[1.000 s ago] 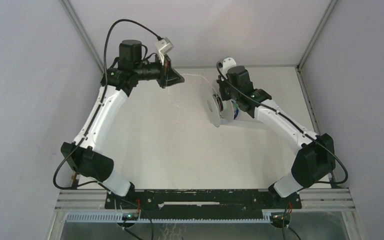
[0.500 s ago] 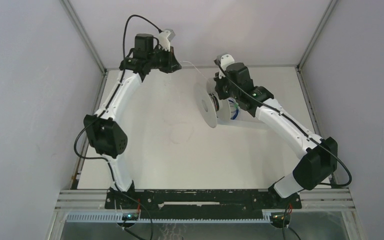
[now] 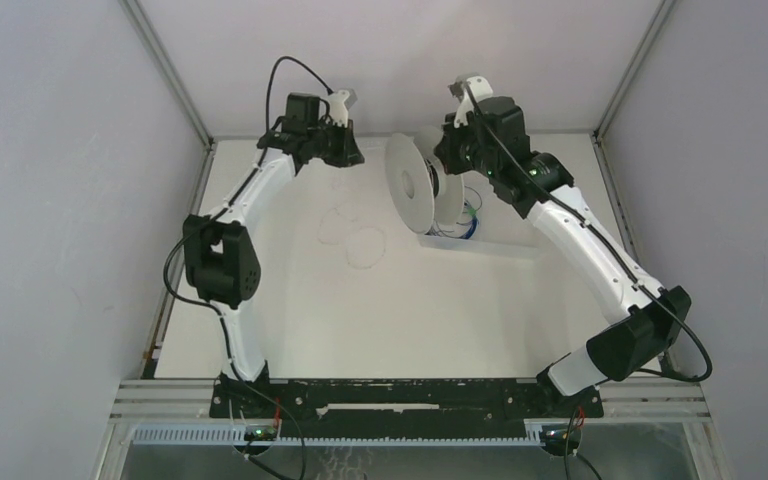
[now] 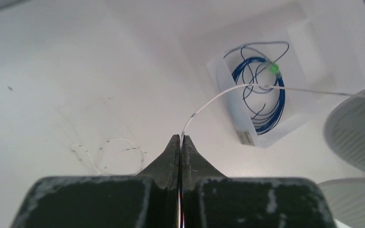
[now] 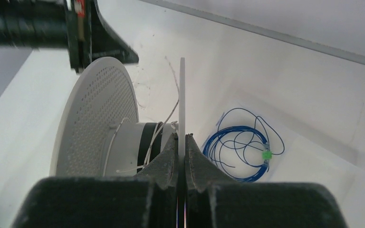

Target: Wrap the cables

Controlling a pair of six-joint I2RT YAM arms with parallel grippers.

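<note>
- Currently the left gripper (image 4: 180, 140) is clenched, tips pressed together on the thin pale cable (image 4: 217, 96), which leaves the pinch right at the tips.
- From there the cable arcs up and to the right of the left wrist view and runs nearly level to the spool at the right edge.
- The right gripper (image 5: 181, 142) is clamped on the thin near flange (image 5: 182, 95) of the spool (image 5: 100, 118), which it holds off the table with the flanges upright.
- A few turns of cable already sit on the hub (image 5: 138, 142), between the flanges.
- Key relation: the held strand's long axis runs left to right across the upper middle of the top view, from the left gripper to the hub. The spool's axis lies roughly the same way.
- The slack lies as loose loops (image 3: 355, 238) on the table (image 3: 440, 300), below the left gripper and lower left of the spool. The left arm is nearer to it.
- Likely next the strand has to go round the hub, fed from the left side. That is a judgement.
- A blue coil (image 4: 266, 102) in a clear open box lies under the spool, apart from the pale cable. It's not gripped.
</note>
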